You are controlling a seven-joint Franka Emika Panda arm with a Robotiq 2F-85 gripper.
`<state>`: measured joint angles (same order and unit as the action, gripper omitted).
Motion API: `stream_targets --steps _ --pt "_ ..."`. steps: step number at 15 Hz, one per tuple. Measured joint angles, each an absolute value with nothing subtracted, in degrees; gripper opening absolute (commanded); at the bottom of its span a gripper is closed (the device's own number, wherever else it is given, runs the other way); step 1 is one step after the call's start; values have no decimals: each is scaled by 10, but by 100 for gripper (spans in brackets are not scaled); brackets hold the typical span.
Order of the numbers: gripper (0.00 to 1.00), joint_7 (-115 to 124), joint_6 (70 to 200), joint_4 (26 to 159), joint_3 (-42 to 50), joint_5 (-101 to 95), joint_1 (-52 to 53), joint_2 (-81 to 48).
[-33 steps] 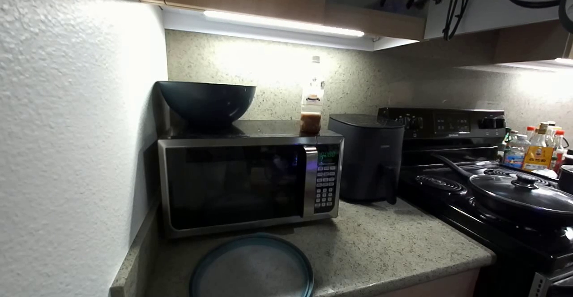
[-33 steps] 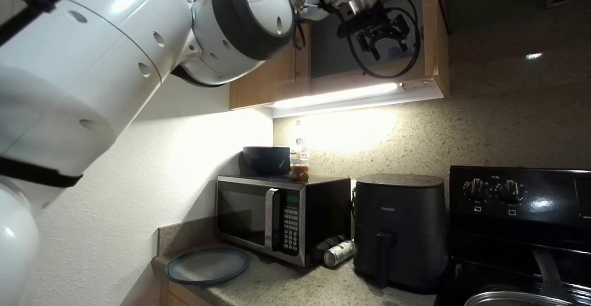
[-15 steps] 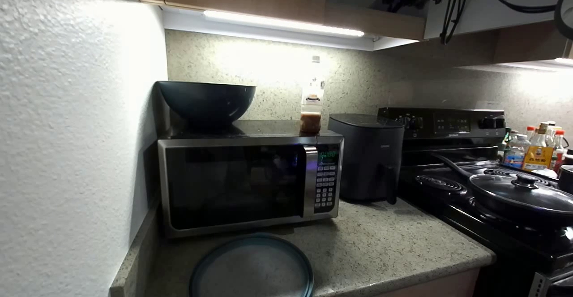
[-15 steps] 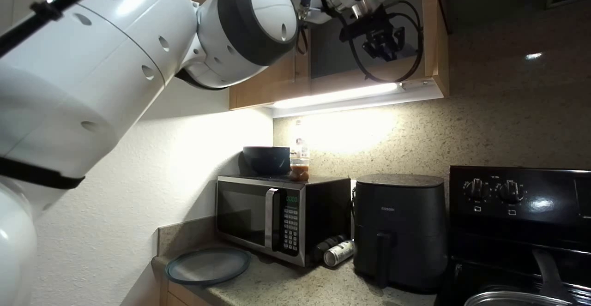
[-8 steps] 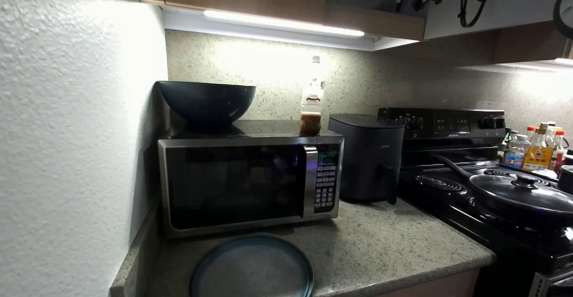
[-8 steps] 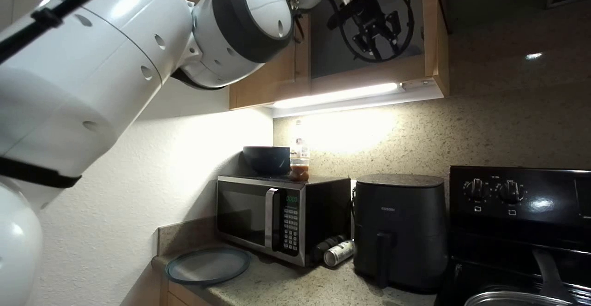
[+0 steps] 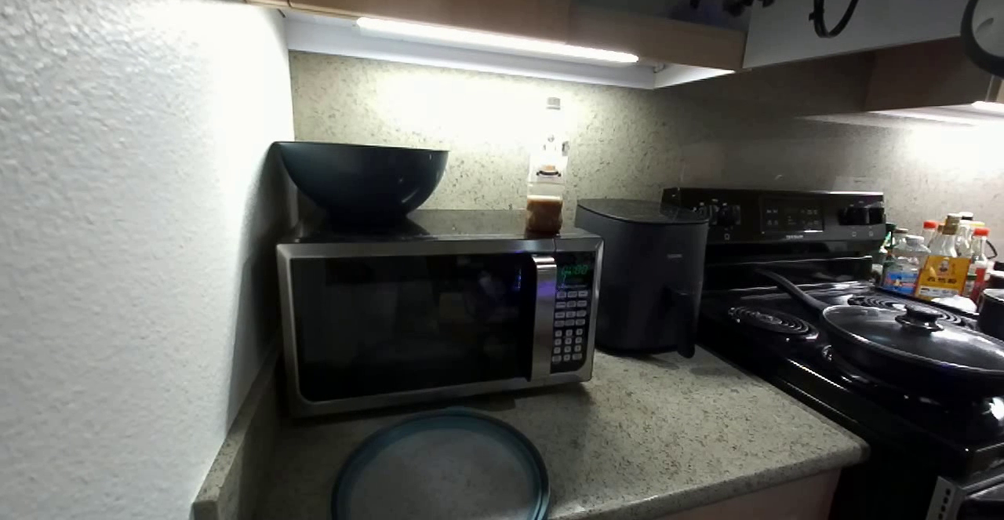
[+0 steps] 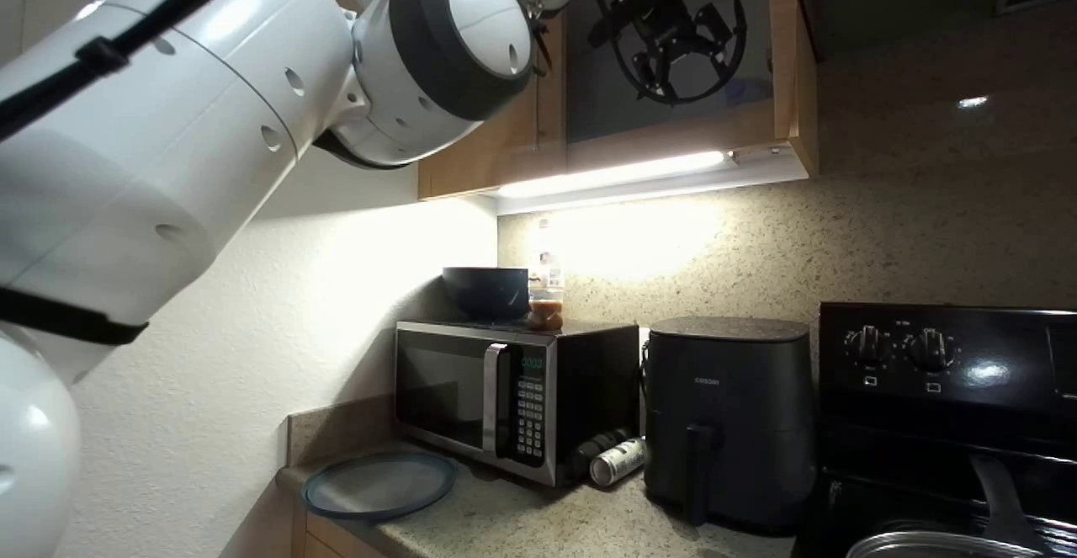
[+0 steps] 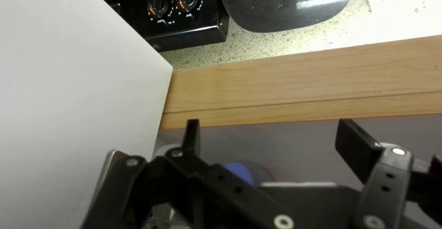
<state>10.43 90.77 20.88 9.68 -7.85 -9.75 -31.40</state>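
Two fingers [image 9: 357,149]: mine, spread well apart with nothing gripped, at the mouth of the open cabinet [image 8: 492,158].
Cable [image 8: 744,28]: loops close about my fingers; if I twisted or reached in, it could snag on an edge and pull me short.
Door [image 9: 76,84]: open, its white face just beside me; a sideways drift would probably knock it.
Board [image 9: 293,80]: runs along the bottom of the opening; dipping low could scrape it.
Blue thing [image 9: 238,171]: inside the cabinet, beyond my fingers and partly hidden by them, so its shape I cannot tell. It shows nearer one fingertip than the other, so that tip might strike it and shove or tip it.
Lamp [image 7: 494,39]: lit, under the cabinet.
Microwave [image 7: 423,324]: lower down, with a bowl [image 7: 361,179] and an upright bottle [image 7: 547,175] on top.
Fryer [image 7: 643,277]: beside the microwave, a can [image 8: 618,461] lying between them.
Countertop [image 7: 682,418]: carries these, plus a round plate [image 7: 443,473] before the microwave.
Stove [image 7: 784,249]: past the fryer, bearing a lidded pan [image 7: 910,340].
Sauce bottles [image 7: 941,275]: clustered farthest off.
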Motion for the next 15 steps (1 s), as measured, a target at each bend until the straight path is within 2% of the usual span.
stream_targets --steps 6,15 --pt "100 103 1001 209 97 -78 -113 -320" --pt "100 104 1009 210 95 -66 -146 -332"
